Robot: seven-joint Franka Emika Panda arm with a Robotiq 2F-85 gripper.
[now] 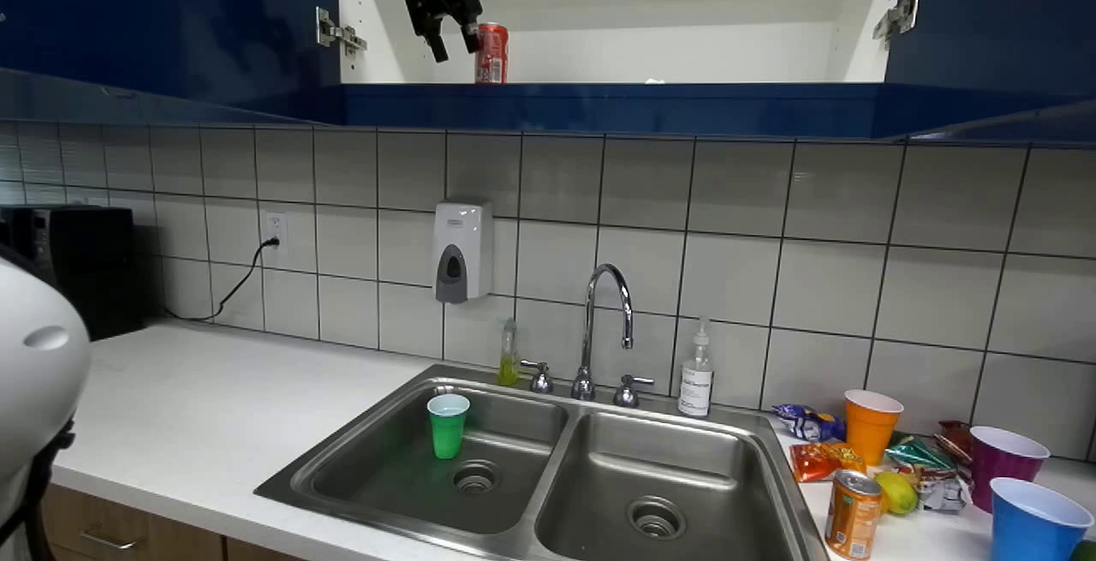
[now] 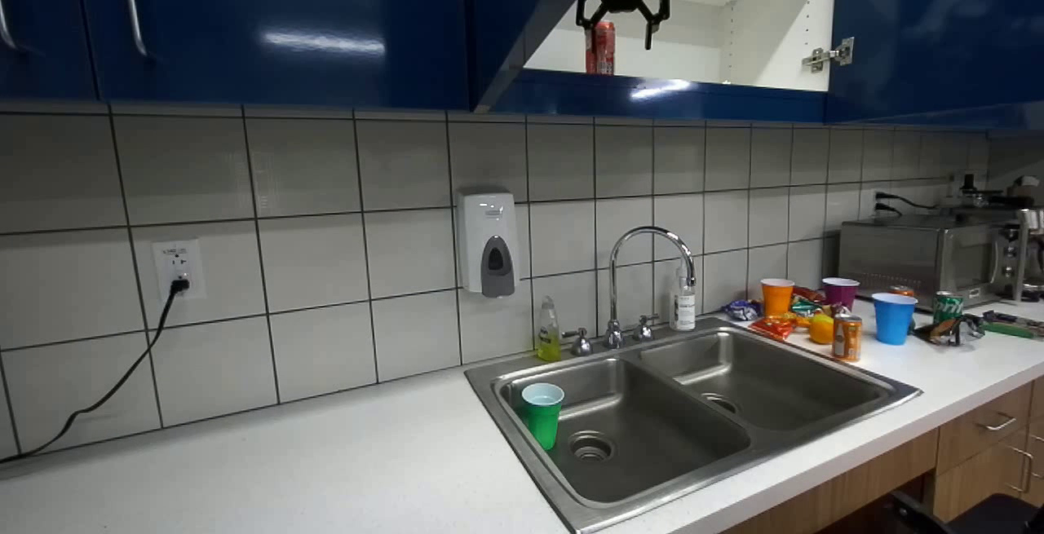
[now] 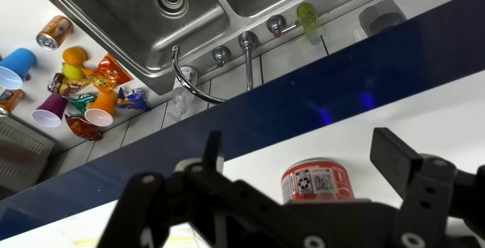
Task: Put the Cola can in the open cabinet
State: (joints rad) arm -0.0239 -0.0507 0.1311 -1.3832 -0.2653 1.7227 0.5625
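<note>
The open cabinet [image 1: 668,51] hangs over the back edge of the bench [image 1: 197,407], its dark blue lower lip [image 1: 616,105] running across the opening and its doors [image 1: 993,38] swung outward. White inside room stretches to the right of the Cola can [image 1: 492,56] in both exterior views, and the tool [image 2: 620,41] hangs at the opening, its fingers [image 3: 396,161] spread wide; the can shows between them in the wrist view, but whether either touches it I cannot tell. Below, a double sink [image 1: 552,484] is set into the white bench, leaving a strip along the bench's front edge. In both exterior views a green cup [image 1: 448,432] sits in the left basin, and a tap [image 1: 587,330], a soap bottle [image 1: 508,364] and a pump bottle [image 1: 696,385] line the rim nearest the bench's back edge. Right of the sink, snack bags [image 1: 826,461], an orange cup [image 1: 870,428], a purple cup [image 1: 1006,467] and a blue cup [image 1: 1036,518] spread from the back edge toward the front, with an orange can [image 1: 854,514] beside the sink. The Cola can stands upright inside the cabinet near the lip, slim and red, with a recycling mark and a square code in the wrist view.
</note>
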